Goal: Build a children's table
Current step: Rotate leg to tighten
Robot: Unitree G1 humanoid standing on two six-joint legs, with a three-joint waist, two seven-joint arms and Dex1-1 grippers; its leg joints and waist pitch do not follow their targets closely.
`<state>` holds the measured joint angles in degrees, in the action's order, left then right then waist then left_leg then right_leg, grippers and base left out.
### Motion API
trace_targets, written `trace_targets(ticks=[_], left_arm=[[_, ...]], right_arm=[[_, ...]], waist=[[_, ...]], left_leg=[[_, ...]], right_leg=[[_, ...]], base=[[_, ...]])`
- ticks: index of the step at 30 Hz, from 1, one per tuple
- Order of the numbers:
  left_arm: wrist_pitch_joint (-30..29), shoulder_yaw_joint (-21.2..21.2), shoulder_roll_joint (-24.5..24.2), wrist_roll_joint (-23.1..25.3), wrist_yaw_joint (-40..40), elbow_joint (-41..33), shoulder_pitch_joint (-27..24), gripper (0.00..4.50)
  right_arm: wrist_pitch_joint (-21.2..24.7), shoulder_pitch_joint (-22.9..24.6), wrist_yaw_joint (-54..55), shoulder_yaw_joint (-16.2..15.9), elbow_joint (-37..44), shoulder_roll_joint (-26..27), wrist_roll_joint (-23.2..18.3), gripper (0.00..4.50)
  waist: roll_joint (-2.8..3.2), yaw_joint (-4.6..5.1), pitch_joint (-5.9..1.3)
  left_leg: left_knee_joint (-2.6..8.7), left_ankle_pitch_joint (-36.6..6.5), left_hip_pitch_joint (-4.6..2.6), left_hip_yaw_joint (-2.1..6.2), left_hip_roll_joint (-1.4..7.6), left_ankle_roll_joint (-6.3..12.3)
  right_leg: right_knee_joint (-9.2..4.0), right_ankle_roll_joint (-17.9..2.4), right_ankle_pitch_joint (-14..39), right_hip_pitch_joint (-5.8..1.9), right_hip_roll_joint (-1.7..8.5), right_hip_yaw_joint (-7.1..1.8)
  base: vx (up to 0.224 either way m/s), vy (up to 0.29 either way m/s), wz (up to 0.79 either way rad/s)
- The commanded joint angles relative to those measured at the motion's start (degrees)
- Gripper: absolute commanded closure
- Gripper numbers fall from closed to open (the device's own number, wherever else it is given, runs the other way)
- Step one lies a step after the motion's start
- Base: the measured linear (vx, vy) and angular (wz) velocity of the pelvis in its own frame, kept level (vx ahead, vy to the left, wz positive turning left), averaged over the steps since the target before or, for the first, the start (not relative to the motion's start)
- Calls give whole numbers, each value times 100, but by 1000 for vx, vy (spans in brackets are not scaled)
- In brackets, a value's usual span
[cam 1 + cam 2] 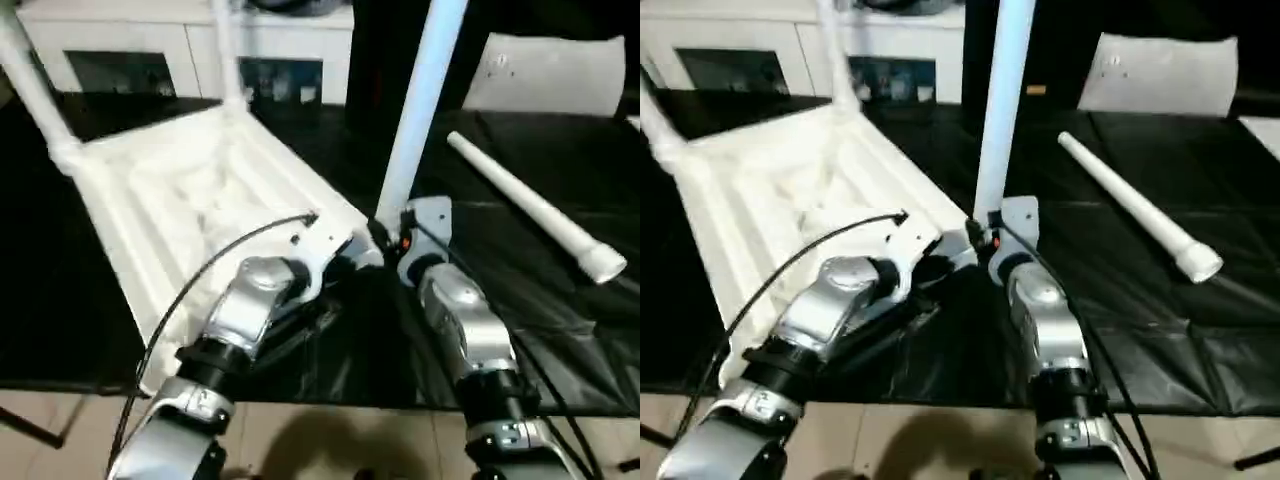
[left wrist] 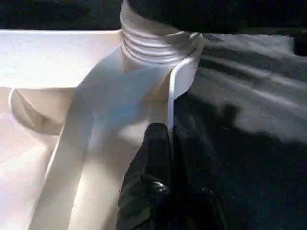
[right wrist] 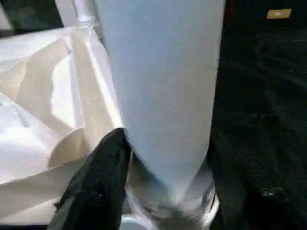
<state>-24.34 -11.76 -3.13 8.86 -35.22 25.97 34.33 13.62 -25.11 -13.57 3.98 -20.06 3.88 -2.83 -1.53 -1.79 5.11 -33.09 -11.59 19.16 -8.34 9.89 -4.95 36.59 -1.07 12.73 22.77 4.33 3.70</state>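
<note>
While the left claw pinches the tabletop rim, the right claw clasps the smooth, probably light and slippery leg low beside its socket.

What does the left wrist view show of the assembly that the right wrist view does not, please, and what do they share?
Left wrist: the threaded end of the leg seated in the corner socket, with a black finger of the left end effector at the tabletop's rim. Right wrist: the leg's smooth shaft rising, a finger of the right end effector against it, and another fitted leg behind. Both: that corner, on black sheeting.
</note>
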Motion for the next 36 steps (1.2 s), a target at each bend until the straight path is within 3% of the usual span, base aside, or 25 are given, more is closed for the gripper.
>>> trace_targets(ticks=[1,3,5,7,10,12,15,17,20,23,29,36], left_arm=[[238,-129,83,-86,31,-28,53,450],[265,-92,-121,-138,-212,-111,-56,450],[329,-59,-329,-170,-491,-186,-168,450],[338,-52,-580,-229,-761,-250,-264,450],[454,-93,-862,-324,-1106,-300,-353,450],[588,-135,-1170,-460,-1585,-323,-433,450],[763,-163,-1370,-418,-1762,-203,-441,450],[924,-165,-1497,-430,-1969,-109,-445,450],[1133,-221,-1676,-479,-2286,-20,-443,450],[1391,-309,-1901,-550,-2662,117,-405,450],[2023,-522,-2249,-604,-3444,382,-324,450],[2434,-821,-2449,-803,-4525,409,-293,450]], right_arm=[[239,220,-817,-835,-154,395,-284,158],[128,317,-996,-817,-40,194,-301,141],[42,390,-1191,-786,60,-24,-326,129],[-60,452,-1474,-733,190,-267,-381,110],[-135,507,-1830,-667,321,-574,-447,89],[-194,537,-2268,-603,472,-940,-525,73],[-186,600,-2726,-712,632,-1295,-594,46],[-144,680,-3139,-791,805,-1587,-702,33],[-67,782,-3638,-848,1046,-1943,-858,7],[36,869,-4190,-888,1296,-2359,-991,7],[160,887,-4680,-824,1485,-2970,-1213,7],[118,514,-4861,-875,1110,-2987,-1184,7]], waist=[[-15,17,-342],[-19,92,-371],[-29,114,-350],[-1,89,-330],[-47,85,-338],[-29,79,-337],[-62,93,-361],[-94,64,-365],[-91,13,-366],[-110,-6,-358],[-143,-49,-377],[-107,-94,-397]], left_leg=[[371,-377,186,50,210,459],[349,-214,202,43,226,640],[343,-212,169,4,250,796],[352,-344,165,1,261,785],[360,-455,165,-11,269,720],[362,-400,178,-6,273,715],[343,-258,159,-23,278,796],[333,-229,161,-31,272,851],[326,-210,148,-34,280,892],[336,-303,143,-44,284,810],[332,-267,118,-44,296,822],[319,-123,92,-59,306,813]], right_leg=[[-548,-933,693,-332,344,-291],[-520,-1185,90,-368,362,-285],[-539,-1456,-27,-335,361,-286],[-562,-1451,252,-339,379,-287],[-575,-1374,529,-350,384,-298],[-564,-1356,450,-359,382,-299],[-538,-1432,193,-353,384,-301],[-546,-1405,215,-370,384,-303],[-533,-1347,260,-360,389,-307],[-559,-1277,555,-346,389,-306],[-544,-1311,448,-331,387,-305],[-472,-1534,72,-319,391,-305]], base=[[0,0,0],[0,0,0],[0,0,0],[0,0,0],[0,0,0],[0,0,0],[0,0,0],[0,0,0],[0,0,0],[0,0,0],[0,0,0],[0,0,0]])
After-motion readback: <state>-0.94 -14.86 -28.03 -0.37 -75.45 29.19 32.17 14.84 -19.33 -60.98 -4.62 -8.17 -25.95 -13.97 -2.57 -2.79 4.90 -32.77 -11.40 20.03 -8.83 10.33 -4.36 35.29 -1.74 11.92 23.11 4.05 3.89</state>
